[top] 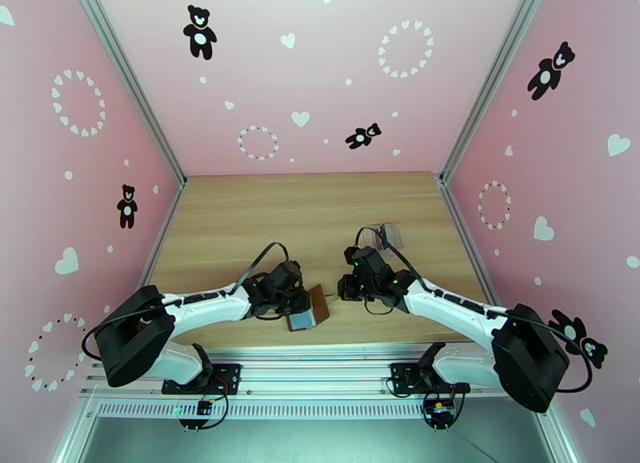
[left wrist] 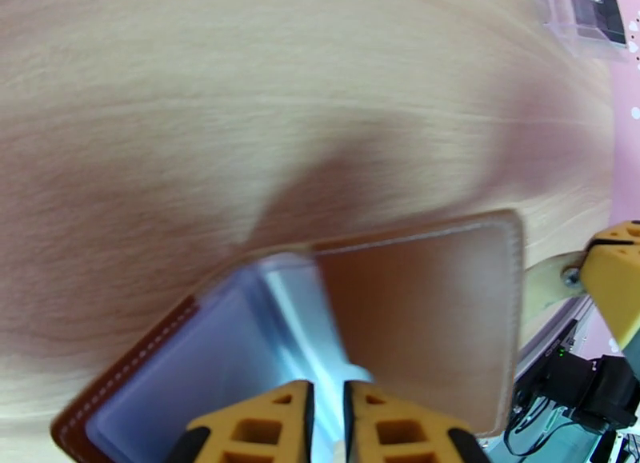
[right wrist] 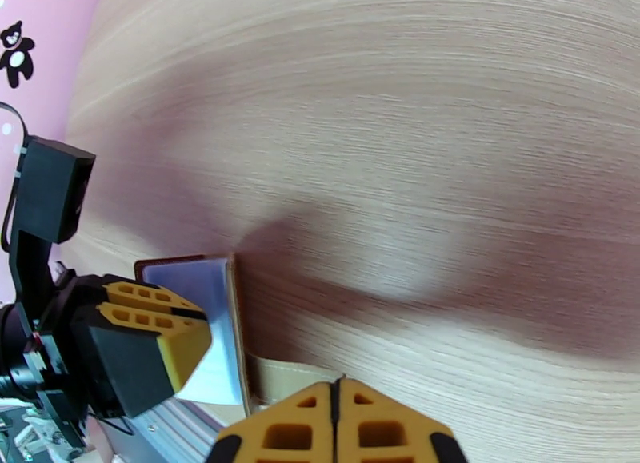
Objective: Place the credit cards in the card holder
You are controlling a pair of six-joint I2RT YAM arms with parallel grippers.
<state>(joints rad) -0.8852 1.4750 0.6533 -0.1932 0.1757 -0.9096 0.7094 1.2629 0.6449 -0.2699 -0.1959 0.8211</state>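
We hold the card holder [left wrist: 424, 313] open above the tabletop's [top: 304, 209] near edge, its long axis running between the arms. The left claw [left wrist: 328, 393] pinches its near edge, and the right claw [right wrist: 336, 385] is pressed together, seemingly on the snap tab [left wrist: 552, 279]. The credit cards [left wrist: 600, 1] lie in a clear box [left wrist: 572, 37] farther back on the right, nearer the right arm.

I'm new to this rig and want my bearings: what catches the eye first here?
The brown card holder is held spread open by the left end effector near the front edge of the table. The right end effector sits shut by its tab, and a clear plastic box lies farther back on the right.
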